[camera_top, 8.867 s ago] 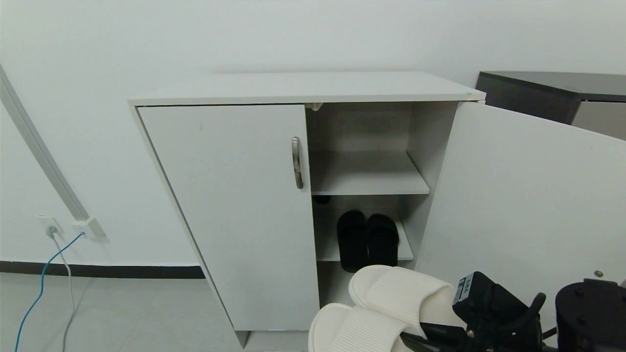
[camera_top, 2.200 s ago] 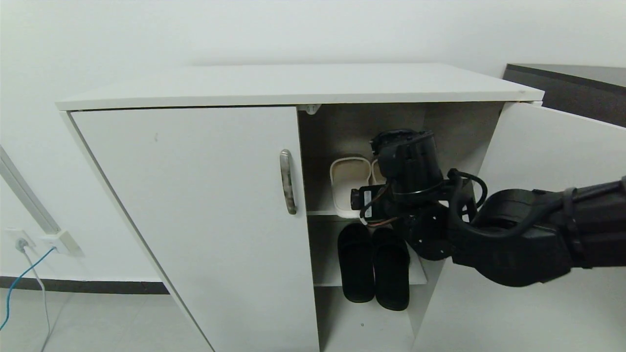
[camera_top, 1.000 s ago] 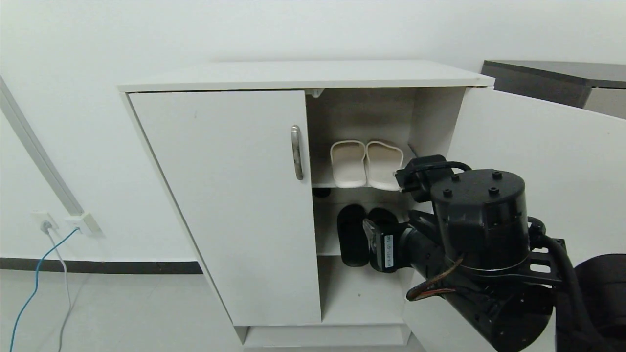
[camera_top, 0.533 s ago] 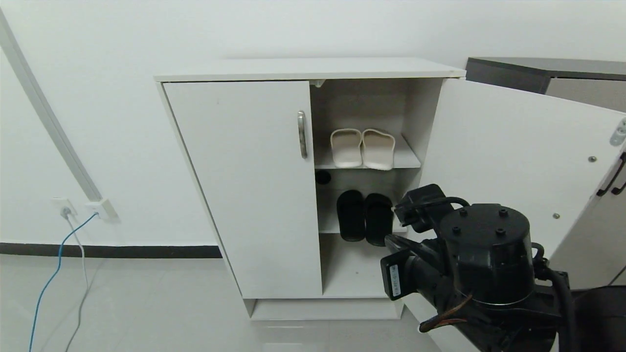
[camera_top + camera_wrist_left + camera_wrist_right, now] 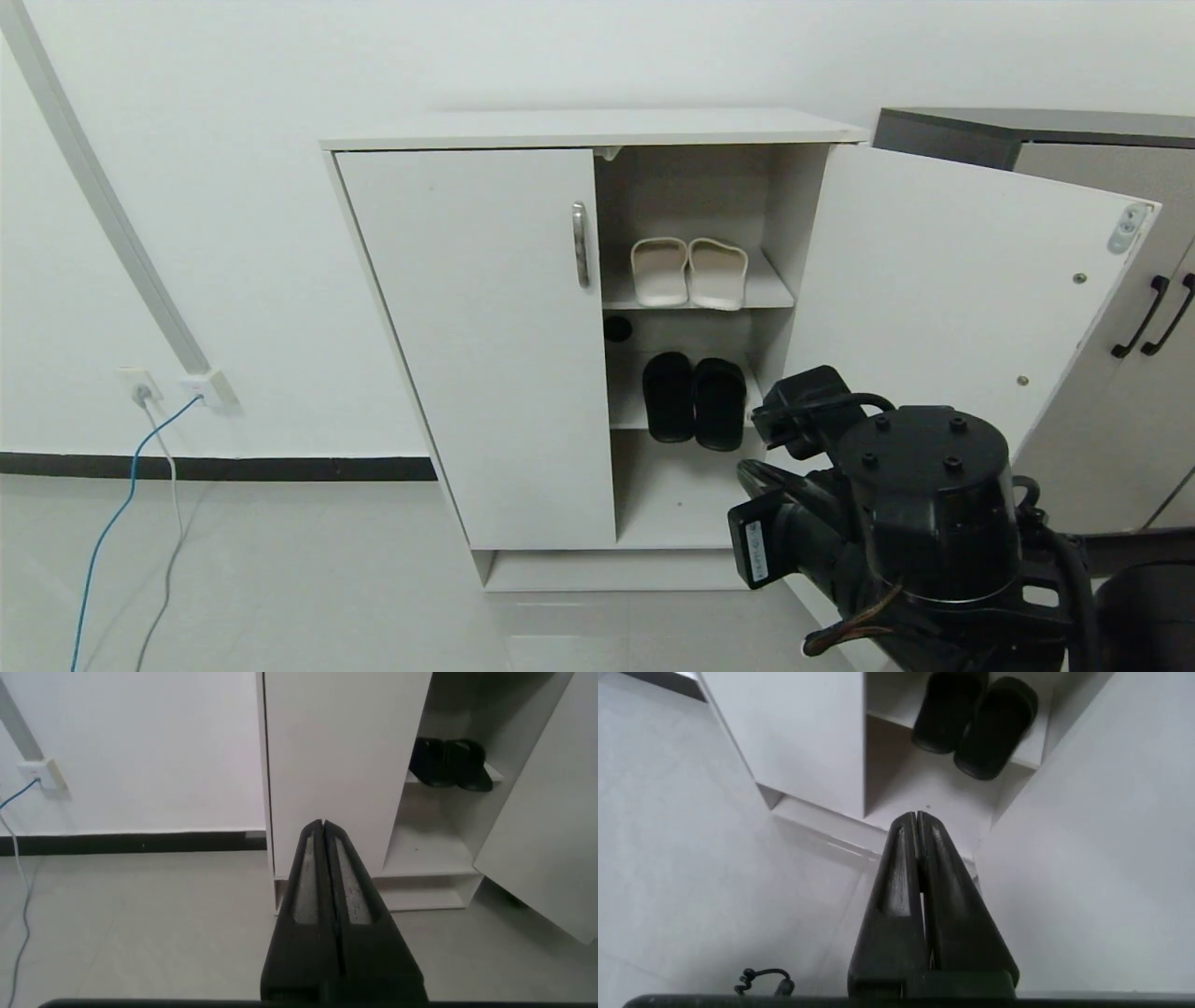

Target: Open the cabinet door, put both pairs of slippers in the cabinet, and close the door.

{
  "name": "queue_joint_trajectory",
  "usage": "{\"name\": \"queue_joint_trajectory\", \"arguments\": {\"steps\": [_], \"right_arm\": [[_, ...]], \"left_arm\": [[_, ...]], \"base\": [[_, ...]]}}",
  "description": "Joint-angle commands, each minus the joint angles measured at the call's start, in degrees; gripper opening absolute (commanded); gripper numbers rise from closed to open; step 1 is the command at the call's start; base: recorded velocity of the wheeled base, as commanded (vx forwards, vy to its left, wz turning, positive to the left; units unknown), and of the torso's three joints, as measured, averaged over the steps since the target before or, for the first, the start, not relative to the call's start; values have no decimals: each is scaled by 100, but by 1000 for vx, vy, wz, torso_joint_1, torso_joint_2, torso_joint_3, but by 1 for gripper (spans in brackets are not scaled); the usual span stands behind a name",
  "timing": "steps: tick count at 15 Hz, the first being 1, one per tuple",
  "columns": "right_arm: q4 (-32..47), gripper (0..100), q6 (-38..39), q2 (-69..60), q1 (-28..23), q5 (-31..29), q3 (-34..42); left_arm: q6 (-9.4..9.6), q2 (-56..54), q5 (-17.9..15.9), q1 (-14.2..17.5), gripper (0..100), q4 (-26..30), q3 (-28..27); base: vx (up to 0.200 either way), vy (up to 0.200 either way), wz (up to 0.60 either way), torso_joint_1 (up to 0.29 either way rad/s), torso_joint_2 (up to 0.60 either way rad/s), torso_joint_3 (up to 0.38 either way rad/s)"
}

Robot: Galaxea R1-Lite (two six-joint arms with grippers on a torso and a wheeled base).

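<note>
Both pairs sit shelved — white slippers (image 5: 695, 275) above black slippers (image 5: 698, 403) — so the right gripper (image 5: 918, 817) hangs clenched, empty (left gripper (image 5: 322, 823) likewise); the open door (image 5: 943, 280) awaits closing.

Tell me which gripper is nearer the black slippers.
Right. The right gripper sits just in front of and below the black slippers, beside the open door. The left gripper is farther back, in front of the closed door.
</note>
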Motion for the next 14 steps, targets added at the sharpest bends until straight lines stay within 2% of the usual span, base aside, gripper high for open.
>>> {"name": "queue_joint_trajectory", "arguments": {"steps": [1, 11, 14], "right_arm": [[3, 0, 2, 31, -8, -3, -11], [-41, 0, 2, 22, 10, -3, 121], [-41, 0, 2, -22, 10, -3, 156]], "left_arm": [[11, -1, -9, -5, 0, -4, 1], [11, -1, -9, -5, 0, -4, 1], [11, -1, 0, 4, 0, -4, 1]], "base": [[0, 0, 0, 0, 0, 0], [0, 0, 0, 0, 0, 0], [0, 0, 0, 4, -160, -245]]}}
